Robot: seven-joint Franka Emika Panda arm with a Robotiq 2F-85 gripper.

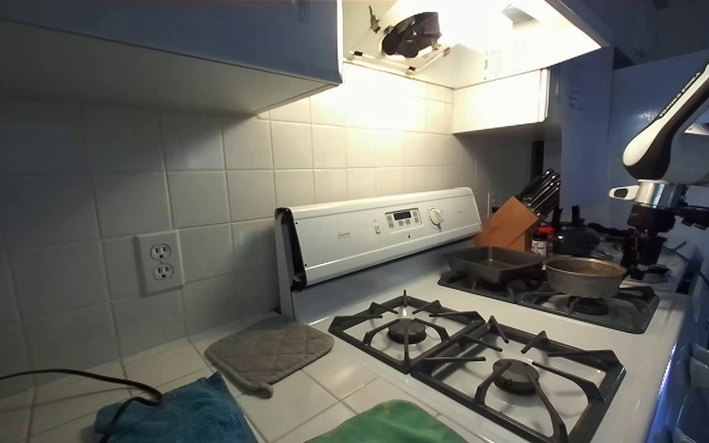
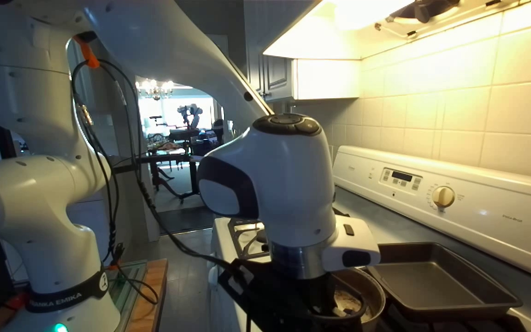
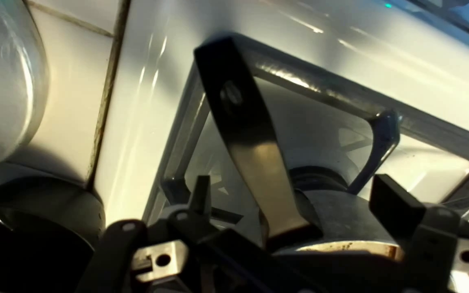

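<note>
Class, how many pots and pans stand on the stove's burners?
2: the round pot toward the front of the stove and the rectangular baking pan beside it, nearer the control panel; none seems hidden.

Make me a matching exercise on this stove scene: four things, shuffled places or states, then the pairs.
Things:
1. Blue fabric cloth
2. Slanted brown wooden knife block
3. Dark rectangular baking pan
4. Round grey metal pan

Clues:
A. On the rear burner grate
B. Black-ended handle framed by the open tool
C. Crossed by a black cord
D. Holding black-handled knives

Pairs: 1C; 2D; 3A; 4B
</note>
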